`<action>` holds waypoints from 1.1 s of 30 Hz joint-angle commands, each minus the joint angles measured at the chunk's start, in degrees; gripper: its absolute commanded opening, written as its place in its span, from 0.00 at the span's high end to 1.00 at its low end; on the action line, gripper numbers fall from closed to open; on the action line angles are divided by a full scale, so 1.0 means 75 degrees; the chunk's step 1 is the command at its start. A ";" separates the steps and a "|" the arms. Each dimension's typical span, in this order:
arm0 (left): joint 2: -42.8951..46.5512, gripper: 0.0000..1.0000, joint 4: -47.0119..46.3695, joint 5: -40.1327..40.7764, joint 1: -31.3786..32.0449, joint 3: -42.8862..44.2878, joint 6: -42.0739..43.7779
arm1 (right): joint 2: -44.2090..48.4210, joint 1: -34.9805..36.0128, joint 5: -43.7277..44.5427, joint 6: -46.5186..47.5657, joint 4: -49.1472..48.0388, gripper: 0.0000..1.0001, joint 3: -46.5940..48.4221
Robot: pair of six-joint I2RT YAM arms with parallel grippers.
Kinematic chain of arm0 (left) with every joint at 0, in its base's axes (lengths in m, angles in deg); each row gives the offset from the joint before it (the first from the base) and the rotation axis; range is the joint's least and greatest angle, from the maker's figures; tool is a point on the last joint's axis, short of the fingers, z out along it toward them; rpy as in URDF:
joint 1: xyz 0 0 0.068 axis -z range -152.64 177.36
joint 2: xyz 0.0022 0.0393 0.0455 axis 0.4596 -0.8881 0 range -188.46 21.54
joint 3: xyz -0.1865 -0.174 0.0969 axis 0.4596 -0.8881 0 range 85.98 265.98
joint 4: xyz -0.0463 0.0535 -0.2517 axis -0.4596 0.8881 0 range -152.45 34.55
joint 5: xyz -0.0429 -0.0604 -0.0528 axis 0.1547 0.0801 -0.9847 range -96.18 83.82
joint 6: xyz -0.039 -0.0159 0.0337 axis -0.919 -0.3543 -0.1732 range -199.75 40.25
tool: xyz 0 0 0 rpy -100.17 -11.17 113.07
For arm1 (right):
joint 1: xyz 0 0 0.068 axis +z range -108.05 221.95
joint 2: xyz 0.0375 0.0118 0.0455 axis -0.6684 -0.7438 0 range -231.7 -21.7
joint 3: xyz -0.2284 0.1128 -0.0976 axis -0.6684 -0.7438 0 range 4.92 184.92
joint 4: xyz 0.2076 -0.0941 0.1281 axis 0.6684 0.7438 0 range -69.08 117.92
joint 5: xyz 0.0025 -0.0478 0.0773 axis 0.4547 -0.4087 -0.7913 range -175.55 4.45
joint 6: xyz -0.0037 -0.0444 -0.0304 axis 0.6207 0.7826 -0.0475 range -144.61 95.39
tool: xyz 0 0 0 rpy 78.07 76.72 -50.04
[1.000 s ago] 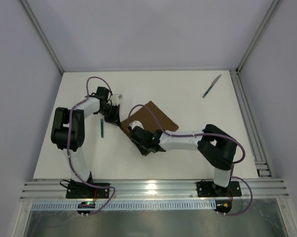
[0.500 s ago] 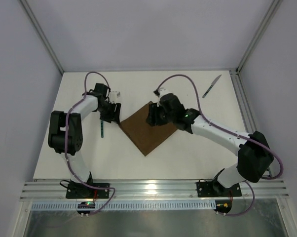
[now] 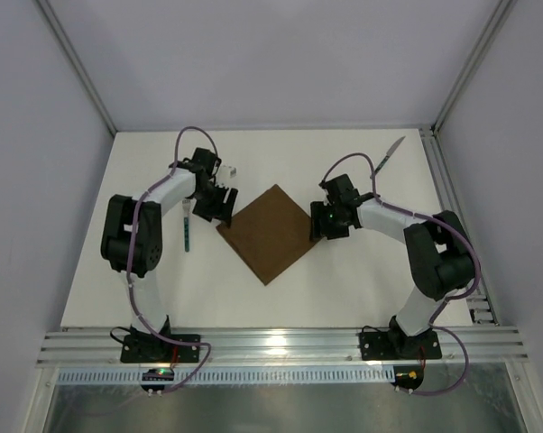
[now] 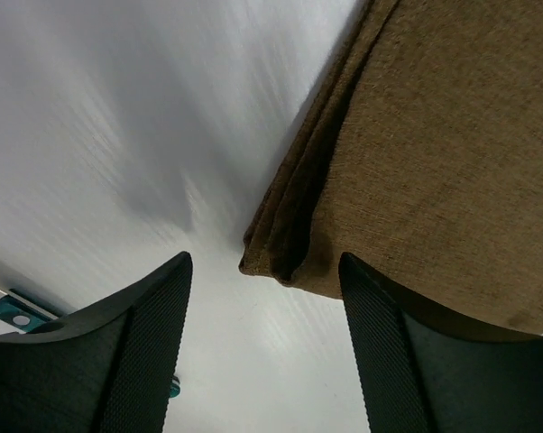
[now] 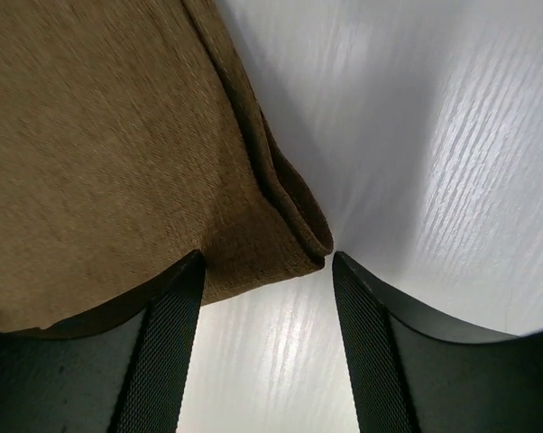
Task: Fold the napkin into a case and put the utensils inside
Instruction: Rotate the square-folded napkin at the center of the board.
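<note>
Napkin [image 3: 270,233] dark brown, flat near the middle of the white desk [image 3: 344,289], turned like a diamond, one corner toward the arm bases, the left and right corners each at a gripper. In both wrist views, doubled cloth: two layers along the edge, with a rounded fold at the corner.

At the left corner of the napkin, left gripper [image 3: 220,216] with fingers [image 4: 136,343] well apart, the folded corner in the gap between them, nothing clamped. At the right corner, right gripper [image 3: 317,228], also with fingers [image 5: 371,343] apart and the cloth corner between them, not pinched. Contact of fingertips with cloth: cannot tell.

On the desk just left of the napkin and beside the left gripper, fork [image 3: 188,233] with teal handle, lengthwise from front to back. Small piece of teal also at the lower left edge of the left wrist view. Far at the back right of the desk, knife [image 3: 388,157], slanted, well apart from the napkin and from both grippers.
</note>
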 commanded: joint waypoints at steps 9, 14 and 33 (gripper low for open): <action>-0.0384 0.76 -0.0729 0.0587 -0.0017 -0.0615 -0.0064 | 0.0412 0.0018 -0.0893 -0.0552 -0.1107 0.80 -0.1551; -0.0244 0.92 -0.1011 0.0131 -0.0017 -0.0697 0.0590 | 0.1361 0.0554 -0.1037 -0.1349 -0.1472 0.84 -0.2503; -0.1438 1.00 -0.0262 -0.1007 0.1353 0.1644 0.2971 | 0.0111 -0.0943 -0.1412 0.1122 -0.0043 0.73 0.1491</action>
